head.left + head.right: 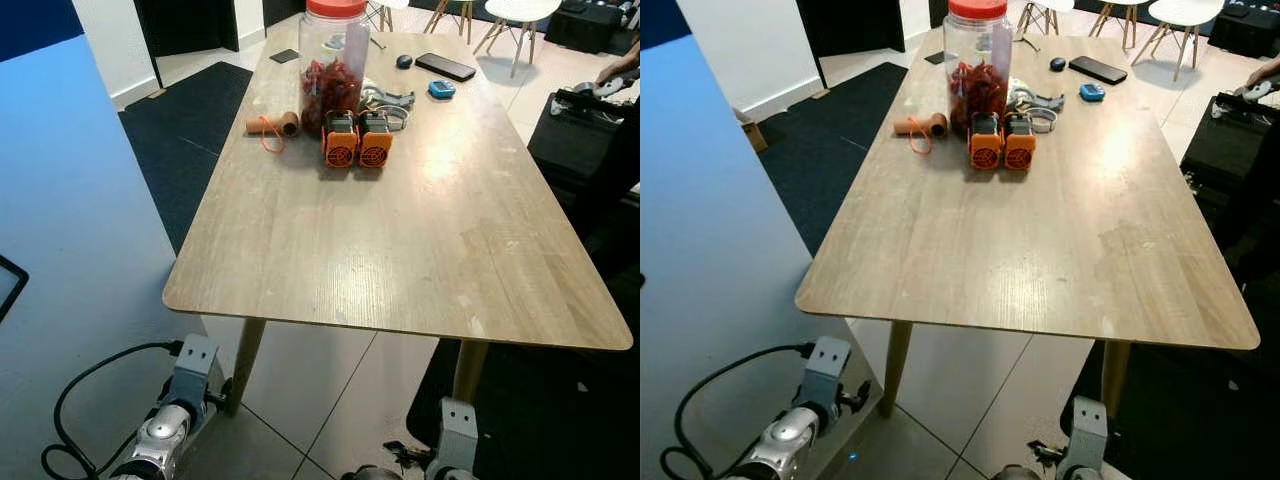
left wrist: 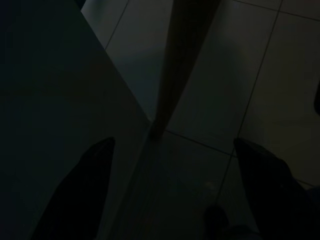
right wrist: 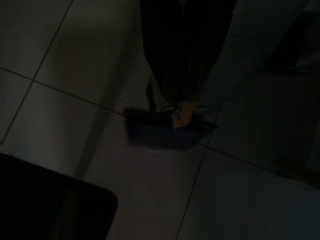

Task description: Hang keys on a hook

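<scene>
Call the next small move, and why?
Probably step toward the far end of the table. Both arms hang low by the near table legs, the left tool open over floor tiles. A key-like metal cluster is held in the right tool's closed fingers. Whether it is keys is unclear.

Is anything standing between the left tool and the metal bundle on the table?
Yes. The left tool hangs open below the table's near edge, by its leg. The metal bundle lies at the far end, behind two orange units, beside the jar.
</scene>
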`<state>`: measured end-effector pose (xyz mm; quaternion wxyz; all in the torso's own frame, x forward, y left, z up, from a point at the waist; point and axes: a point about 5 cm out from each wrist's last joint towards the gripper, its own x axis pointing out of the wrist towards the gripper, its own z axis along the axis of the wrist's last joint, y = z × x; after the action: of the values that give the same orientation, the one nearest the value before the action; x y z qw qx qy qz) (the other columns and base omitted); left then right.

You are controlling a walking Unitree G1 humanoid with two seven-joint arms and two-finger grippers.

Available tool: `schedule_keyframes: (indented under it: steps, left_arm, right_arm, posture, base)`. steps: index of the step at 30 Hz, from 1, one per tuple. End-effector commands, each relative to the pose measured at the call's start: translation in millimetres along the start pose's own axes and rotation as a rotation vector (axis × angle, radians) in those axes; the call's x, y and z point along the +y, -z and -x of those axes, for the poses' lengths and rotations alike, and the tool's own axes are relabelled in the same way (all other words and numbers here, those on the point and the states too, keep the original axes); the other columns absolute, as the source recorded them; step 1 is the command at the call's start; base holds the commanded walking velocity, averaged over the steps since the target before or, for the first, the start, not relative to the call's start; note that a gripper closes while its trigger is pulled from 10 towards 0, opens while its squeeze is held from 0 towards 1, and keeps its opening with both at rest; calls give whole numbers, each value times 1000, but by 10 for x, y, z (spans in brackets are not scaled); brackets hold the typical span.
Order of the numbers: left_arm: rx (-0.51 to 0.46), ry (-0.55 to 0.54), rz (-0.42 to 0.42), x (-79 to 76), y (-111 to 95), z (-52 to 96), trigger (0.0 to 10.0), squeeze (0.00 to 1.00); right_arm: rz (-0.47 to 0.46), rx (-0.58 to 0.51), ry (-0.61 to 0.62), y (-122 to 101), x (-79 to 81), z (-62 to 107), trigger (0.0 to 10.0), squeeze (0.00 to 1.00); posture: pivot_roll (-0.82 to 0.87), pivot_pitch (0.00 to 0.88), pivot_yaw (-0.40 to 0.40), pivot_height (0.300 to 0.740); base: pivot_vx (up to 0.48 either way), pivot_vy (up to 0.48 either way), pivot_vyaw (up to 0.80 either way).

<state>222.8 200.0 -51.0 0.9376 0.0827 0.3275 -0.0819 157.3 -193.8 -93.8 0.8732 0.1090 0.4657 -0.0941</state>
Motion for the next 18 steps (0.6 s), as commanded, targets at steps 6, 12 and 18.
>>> schedule_keyframes:
  steps: [6,12,18]
  left_arm:
    - [31,7,14,-68,108,28,10000,0]
    - [22,-34,81,-90,182,64,10000,0]
    - [23,-35,96,-121,216,79,10000,0]
  right_arm:
    - [12,26,2,42,-66,14,10000,0]
    - [38,44,-7,89,-78,25,10000,0]
    - [55,42,-12,65,-82,21,10000,0]
  posture:
    - [81,58,-35,740]
    - [74,74,-73,740]
    - [71,74,-87,740]
  base:
    - [0,0,0]
    - [0,0,0]
    - [0,0,0]
